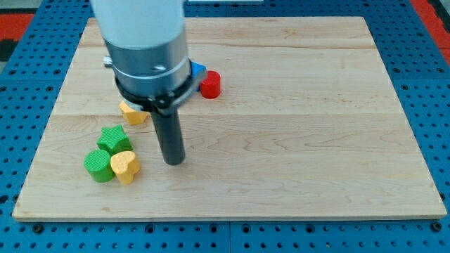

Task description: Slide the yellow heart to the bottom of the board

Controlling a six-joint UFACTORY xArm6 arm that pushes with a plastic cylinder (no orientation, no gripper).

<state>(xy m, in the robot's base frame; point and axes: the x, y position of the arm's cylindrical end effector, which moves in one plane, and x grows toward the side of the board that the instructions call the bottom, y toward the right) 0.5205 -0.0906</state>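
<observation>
Here the yellow heart-shaped block (125, 166) lies near the lower left of the pale wooden board (295, 140), touching the green cylinder block (98, 165) on its left and the green star-shaped block (113, 138) just above. My tip (174, 161) rests on the board just right of the heart, apart from it; being a bare rod, it holds nothing. A second yellow block (132, 112), a blue block (197, 69) and a red cylinder (210, 83) sit higher up.

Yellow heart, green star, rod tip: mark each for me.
yellow heart (125, 166), camera view, on its top face.
green star (113, 138), camera view, middle of its top.
my tip (174, 162), camera view, rod's very end, to the view's right of the heart.
</observation>
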